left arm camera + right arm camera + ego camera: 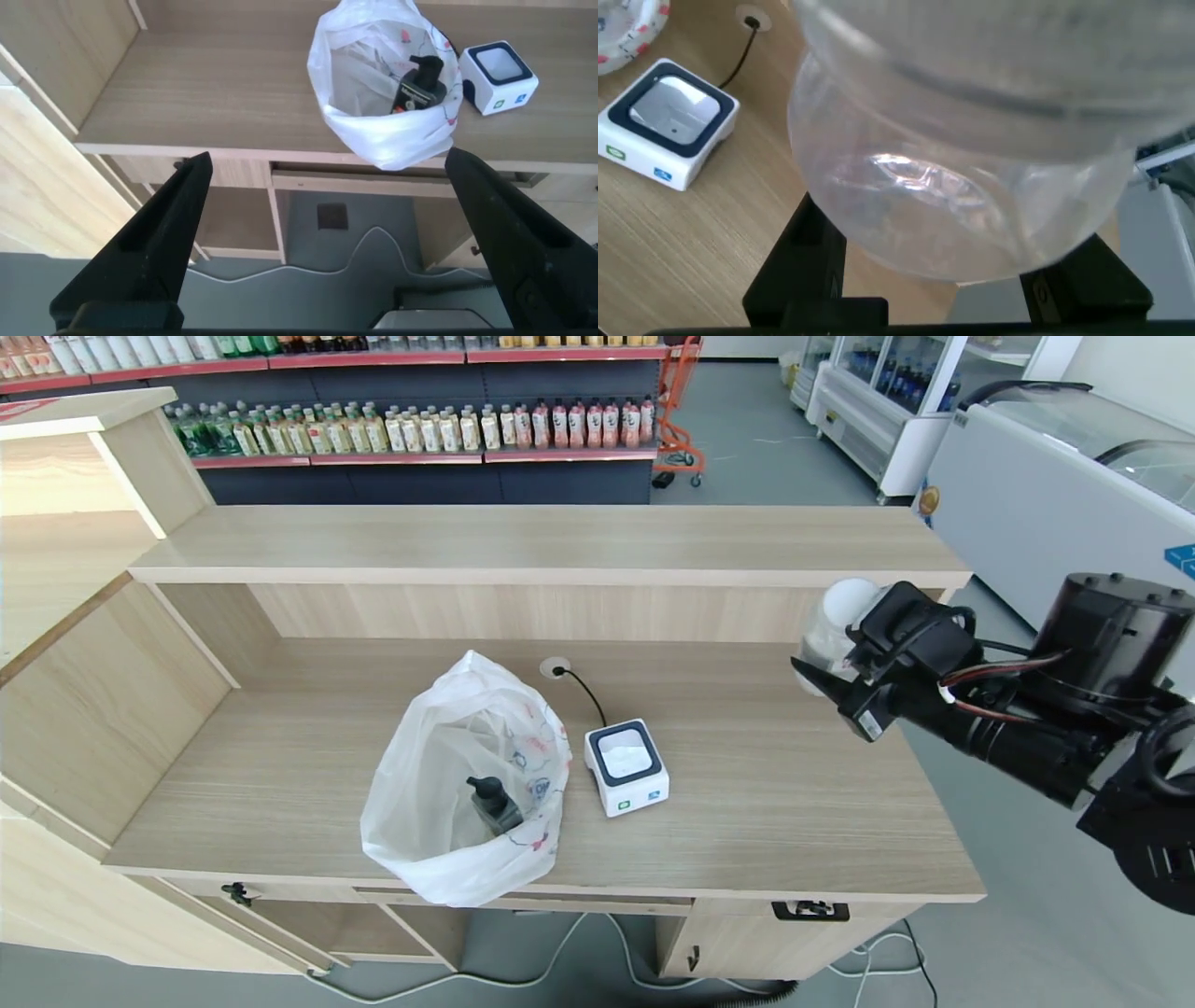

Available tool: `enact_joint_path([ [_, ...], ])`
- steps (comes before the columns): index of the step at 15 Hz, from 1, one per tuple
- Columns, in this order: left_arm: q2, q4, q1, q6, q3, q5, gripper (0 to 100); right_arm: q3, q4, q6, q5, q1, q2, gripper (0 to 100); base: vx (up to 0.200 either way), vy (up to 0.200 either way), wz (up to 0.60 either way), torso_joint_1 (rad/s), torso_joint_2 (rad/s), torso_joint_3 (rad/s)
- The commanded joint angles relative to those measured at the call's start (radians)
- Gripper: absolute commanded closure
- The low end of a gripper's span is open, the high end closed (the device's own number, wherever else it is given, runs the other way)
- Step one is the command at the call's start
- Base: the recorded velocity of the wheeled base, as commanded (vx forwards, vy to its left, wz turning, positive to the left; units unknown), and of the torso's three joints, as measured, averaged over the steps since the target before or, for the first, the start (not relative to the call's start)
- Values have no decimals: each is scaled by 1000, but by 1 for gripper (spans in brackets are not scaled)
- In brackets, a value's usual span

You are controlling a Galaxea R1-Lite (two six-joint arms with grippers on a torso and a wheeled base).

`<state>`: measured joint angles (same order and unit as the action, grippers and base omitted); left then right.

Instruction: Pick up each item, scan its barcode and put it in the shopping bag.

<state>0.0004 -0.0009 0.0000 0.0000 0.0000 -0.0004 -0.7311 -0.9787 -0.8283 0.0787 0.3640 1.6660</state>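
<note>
**Item in hand:** translucent plastic jar (834,616), clamped between the fingers of the right gripper (822,658). It is held raised over the right end of the worktop (794,803), well apart from the scanner (625,765), and is judged to be awaiting presentation of its barcode.

**Shopping bag** (467,784): stood open just beside the scanner, so that scanned goods can be dropped straight in. A dark pump bottle (493,803) is already lodged inside.

**Left gripper** (327,161): fingers spread wide, nothing held. It is positioned off the worktop's front edge, out of the way.

Clear container (962,168) well apart from scanner (668,121)
</note>
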Motion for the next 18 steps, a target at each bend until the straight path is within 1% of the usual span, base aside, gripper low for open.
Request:
enact_joint_path([
  [1,0,1,0,0,-2,0,0,-48,-20,-14,65,0,92,100,0,200,0,2,2,2],
  [3,0,1,0,0,0,-1,0,-68,-132,-26,147,-4,193,100,0,200,0,2,2,5],
  [5,0,-1,0,0,0,0,0,-79,-209,-31,187,-5,271,100,0,200,0,0,2,2],
  [6,0,-1,0,0,0,-1,0,-83,-224,-29,211,-5,299,100,0,0,0,0,0,0],
  [7,0,-1,0,0,0,0,0,-97,-229,-26,257,-7,314,100,0,0,0,0,0,0],
  [8,0,-1,0,-2,0,0,0,-102,-235,-31,323,-22,333,100,0,0,0,0,0,0],
  [9,0,-1,0,-2,0,0,0,-97,-259,-32,365,-40,350,100,0,0,0,0,0,0],
  [11,0,1,0,-2,0,0,0,-88,-344,-31,374,-76,413,100,0,0,0,0,0,0],
  [13,0,1,0,-2,0,-1,0,-87,-397,-25,383,-96,472,100,0,0,0,0,0,0],
  [15,0,1,0,-2,0,-1,0,-96,-403,-22,435,-96,523,100,0,0,0,0,0,0],
  [18,0,1,0,-2,0,-1,0,-137,-403,-22,443,-89,564,100,0,0,0,0,0,0],
])
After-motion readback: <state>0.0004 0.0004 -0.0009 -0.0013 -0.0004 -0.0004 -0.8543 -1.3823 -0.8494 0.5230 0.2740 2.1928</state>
